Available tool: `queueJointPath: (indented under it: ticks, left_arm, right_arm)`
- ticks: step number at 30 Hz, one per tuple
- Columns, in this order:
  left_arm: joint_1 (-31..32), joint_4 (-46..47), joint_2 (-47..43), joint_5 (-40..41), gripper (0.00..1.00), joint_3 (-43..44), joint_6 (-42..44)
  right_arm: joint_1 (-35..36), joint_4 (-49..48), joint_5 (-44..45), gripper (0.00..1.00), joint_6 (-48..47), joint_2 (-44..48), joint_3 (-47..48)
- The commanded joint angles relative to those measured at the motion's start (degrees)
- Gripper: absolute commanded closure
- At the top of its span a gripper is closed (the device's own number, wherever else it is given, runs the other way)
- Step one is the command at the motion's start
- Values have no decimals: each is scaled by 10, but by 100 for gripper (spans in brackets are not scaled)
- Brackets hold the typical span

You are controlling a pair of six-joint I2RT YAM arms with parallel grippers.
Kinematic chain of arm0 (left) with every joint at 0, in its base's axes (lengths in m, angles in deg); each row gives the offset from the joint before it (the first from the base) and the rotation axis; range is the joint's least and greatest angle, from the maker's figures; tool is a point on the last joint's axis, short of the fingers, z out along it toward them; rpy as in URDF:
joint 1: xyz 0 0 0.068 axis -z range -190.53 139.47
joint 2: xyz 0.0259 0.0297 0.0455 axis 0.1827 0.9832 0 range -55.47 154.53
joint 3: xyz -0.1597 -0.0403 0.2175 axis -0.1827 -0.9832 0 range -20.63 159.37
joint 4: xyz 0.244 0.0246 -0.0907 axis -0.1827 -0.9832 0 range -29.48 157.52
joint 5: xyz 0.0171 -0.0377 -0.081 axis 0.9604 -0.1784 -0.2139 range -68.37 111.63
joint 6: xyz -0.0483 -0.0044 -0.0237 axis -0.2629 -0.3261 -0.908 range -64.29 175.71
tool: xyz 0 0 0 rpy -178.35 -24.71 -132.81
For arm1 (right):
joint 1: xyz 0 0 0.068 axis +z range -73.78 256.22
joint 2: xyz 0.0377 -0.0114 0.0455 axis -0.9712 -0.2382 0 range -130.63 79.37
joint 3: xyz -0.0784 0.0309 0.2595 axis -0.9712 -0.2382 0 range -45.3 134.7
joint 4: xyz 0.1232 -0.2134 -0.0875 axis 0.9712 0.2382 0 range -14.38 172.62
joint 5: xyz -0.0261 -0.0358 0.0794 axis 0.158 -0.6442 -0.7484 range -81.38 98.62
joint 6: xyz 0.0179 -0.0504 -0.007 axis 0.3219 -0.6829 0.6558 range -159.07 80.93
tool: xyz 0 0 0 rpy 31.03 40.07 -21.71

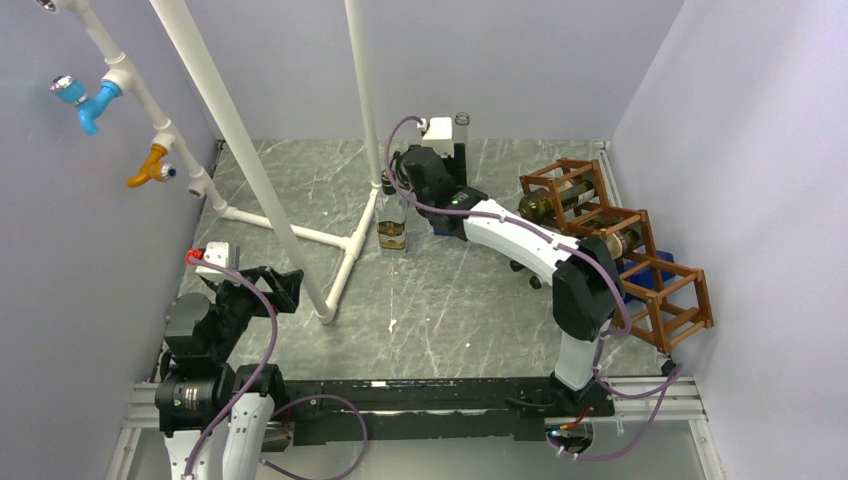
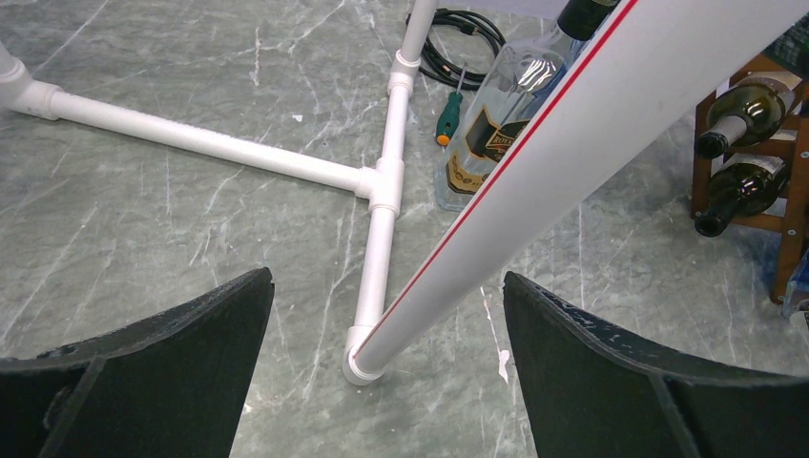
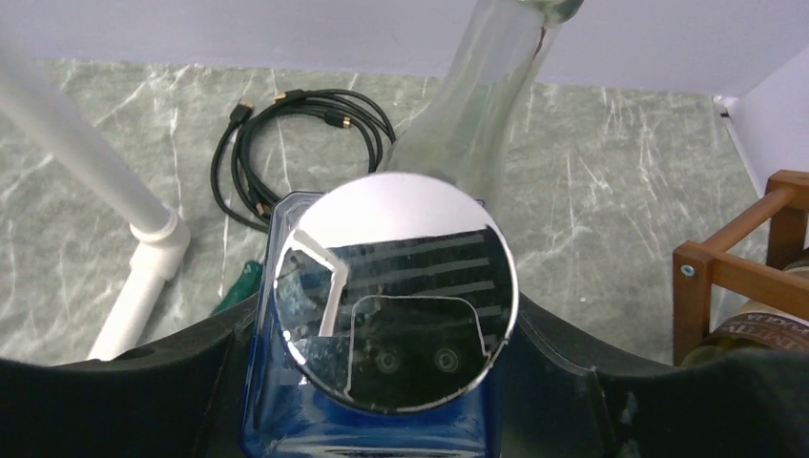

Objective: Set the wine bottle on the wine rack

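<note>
Right claw: reaches over the far part of the desk; its jaws stand one on each side of the wine bottle, close against its shoulders; I cannot tell whether they press on it or only flank it
Wine bottle: blue glass with a round mirror-bright cap; upright on the desk, seen from above between the right claw's fingers; not in the rack, which stands off to its right
Wine rack: reddish-brown frame of thin bars in stepped square cells, along the right wall; two dark bottles lie in its cells with necks pointing out; the near cell holds no bottle
Left claw: jaws wide apart, gripping nothing; held above the near left of the desk, facing the pipe frame
Pipe frame: white pipes; one slanted pipe runs down to a foot on the desk, joined to floor pipes by tees
Labelled clear bottle: upright beside the frame's floor pipe
Tall clear bottle: just behind the wine bottle, apart from the claw
Black cable: coiled on the desk behind the wine bottle
Screwdriver: green and orange handle; lies by the labelled clear bottle
</note>
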State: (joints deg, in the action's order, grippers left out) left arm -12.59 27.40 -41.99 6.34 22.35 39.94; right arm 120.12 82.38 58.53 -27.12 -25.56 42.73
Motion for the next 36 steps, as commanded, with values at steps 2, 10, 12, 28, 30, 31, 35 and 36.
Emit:
queueJointPath:
  ticks: [2,10,12,28,30,31,35,36]
  left_arm:
    - [-3,20,-5,-12,4,6,-1]
    - [-3,21,-4,-13,4,5,-2]
    - [-3,21,-4,-12,4,5,-1]
    - [-3,21,-9,-13,4,4,-2]
    - [-3,21,-8,-14,4,4,-3]
    - [-3,21,-8,-14,4,4,-2]
    - [-3,22,-7,-16,4,4,-2]
    - [-3,22,-7,-16,4,4,-2]
  right_arm:
    - [24,-100,12,100,-105,105,-58]
    - [23,-166,-98,100,-91,231,-177]
    - [21,-179,-130,100,-81,258,-201]
    - [19,-92,-347,100,-38,460,-226]
    - [19,-78,-356,100,-42,490,-228]
    - [19,-71,-358,100,-46,505,-227]
    - [19,-50,-350,100,-71,560,-219]
    - [20,-48,-347,100,-83,573,-217]
